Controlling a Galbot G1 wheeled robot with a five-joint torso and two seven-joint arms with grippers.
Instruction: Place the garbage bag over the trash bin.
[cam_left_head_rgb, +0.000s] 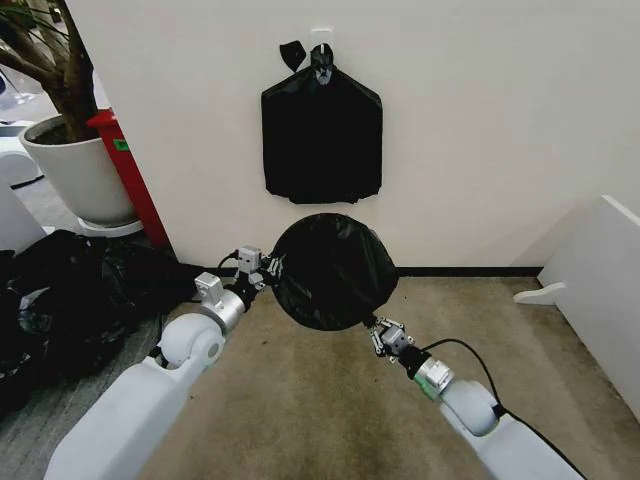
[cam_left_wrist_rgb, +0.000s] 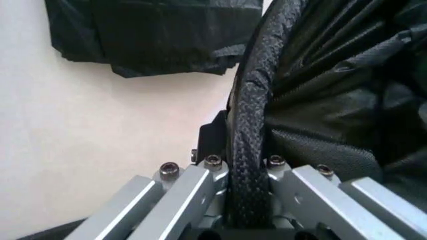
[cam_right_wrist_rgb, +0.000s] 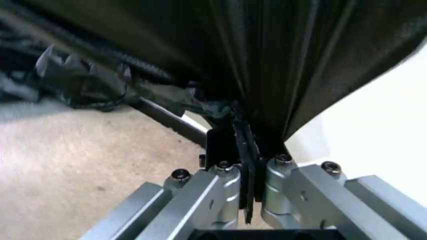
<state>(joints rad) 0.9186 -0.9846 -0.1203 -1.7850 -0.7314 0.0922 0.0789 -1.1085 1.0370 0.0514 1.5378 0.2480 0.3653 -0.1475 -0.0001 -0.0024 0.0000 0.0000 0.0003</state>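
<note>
Between both grippers' closed fingers (cam_left_wrist_rgb: 200, 190), the stretched garbage bag (cam_left_head_rgb: 335, 268).

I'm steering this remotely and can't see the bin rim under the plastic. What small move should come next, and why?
Probably open the right gripper while the left keeps its hold. The left gripper and right gripper each pinch the rolled edge of the garbage bag, which is spread in a round black disc at opposite sides. The trash bin is hidden beneath it, so go slowly.
</note>
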